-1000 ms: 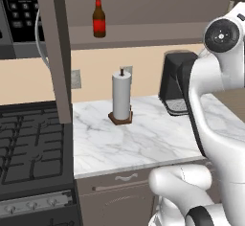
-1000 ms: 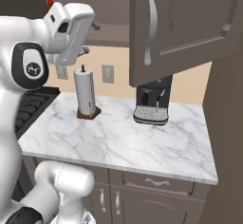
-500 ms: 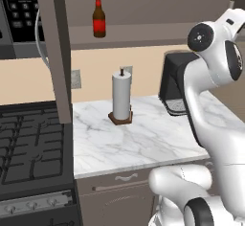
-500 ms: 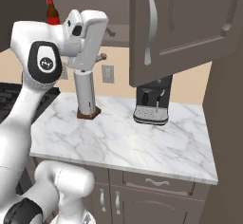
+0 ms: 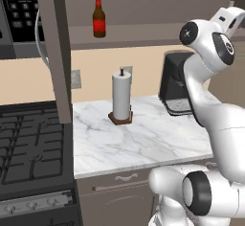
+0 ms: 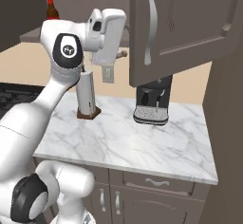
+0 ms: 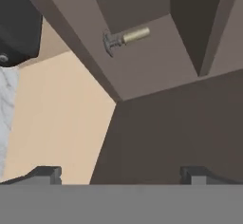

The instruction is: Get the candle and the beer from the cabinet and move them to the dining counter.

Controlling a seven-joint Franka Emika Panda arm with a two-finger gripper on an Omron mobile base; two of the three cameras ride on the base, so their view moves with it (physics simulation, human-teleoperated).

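The beer [image 5: 98, 16], a dark brown bottle with a red label, stands upright on the open cabinet's shelf [image 5: 143, 31]; it also shows at the top left as the beer [image 6: 51, 10]. The candle [image 7: 130, 35], a short beige stick on a small grey holder, stands on the cabinet floor [image 7: 156, 71] and looks sideways because the hand is rolled. My gripper [image 7: 121, 173] is open, with nothing between its fingertips [image 7: 45, 173], and is some way short of the candle. My hand [image 6: 108, 35] is raised beside the open cabinet door [image 6: 180, 28]. The dining counter is out of view.
Below the cabinet, a white paper-towel roll [image 5: 121, 96] and a black coffee machine [image 5: 174, 91] stand on a marble worktop [image 5: 143, 143]. A black stove [image 5: 28, 143] lies to the left, with a microwave [image 5: 19, 14] above it. The left cabinet door [image 5: 55, 52] hangs open.
The arm has swung its hand rightwards, from above the paper-towel roll to beside the open cabinet door. The gripper has stayed open. The bottle has not moved.
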